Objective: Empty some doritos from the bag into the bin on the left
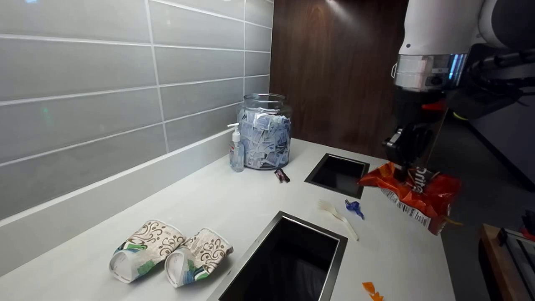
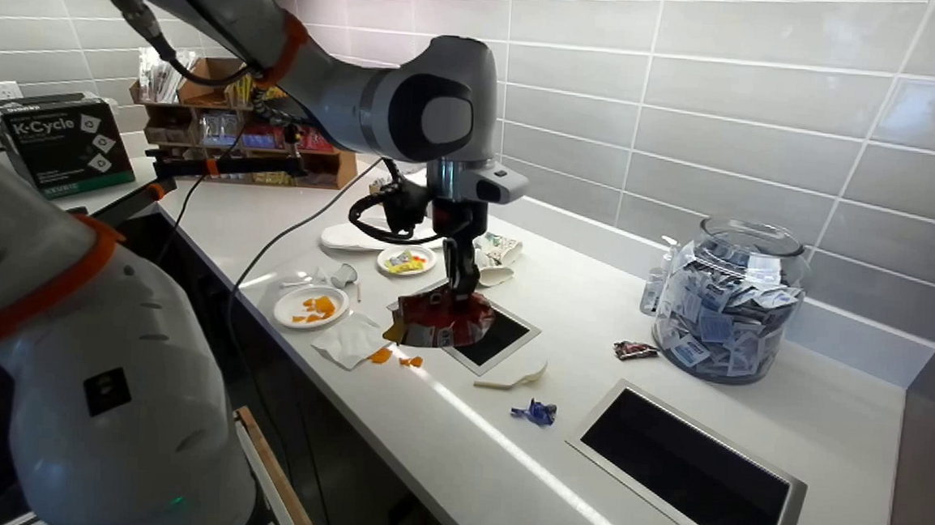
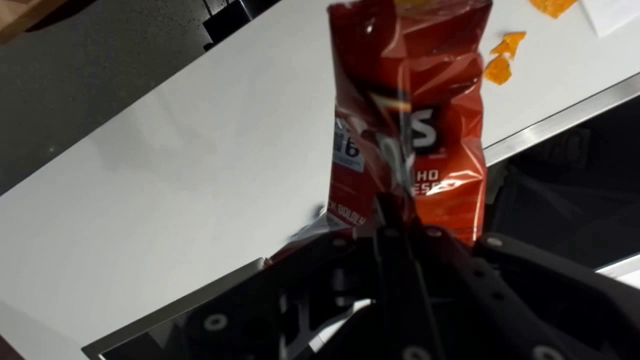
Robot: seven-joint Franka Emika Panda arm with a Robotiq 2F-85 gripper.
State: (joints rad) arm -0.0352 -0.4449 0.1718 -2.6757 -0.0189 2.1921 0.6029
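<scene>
The red-orange Doritos bag hangs in my gripper above the white counter. The bag shows in both exterior views point(image 1: 436, 194) point(image 2: 443, 323) and in the wrist view point(image 3: 452, 120). My gripper point(image 1: 403, 169) is shut on the bag, also in the wrist view point(image 3: 397, 215); the bag is creased between the fingertips. Two dark bins are set into the counter: one beside the orange chips point(image 1: 339, 255) point(image 2: 508, 352), one near the glass jar point(image 1: 334, 190) point(image 2: 787, 517). In the wrist view their rims show at right point(image 3: 560, 120) and lower left point(image 3: 175, 306). The bag's contents are hidden.
Chip pieces point(image 2: 410, 362) lie on the counter by a napkin point(image 2: 349, 340). A fork point(image 1: 340, 217) and blue wrapper point(image 1: 354, 207) lie between the bins. A jar point(image 1: 267, 138) and pump bottle point(image 1: 236, 154) stand by the wall. Crushed cups point(image 1: 146, 251) and plates point(image 2: 332, 322) lie farther along.
</scene>
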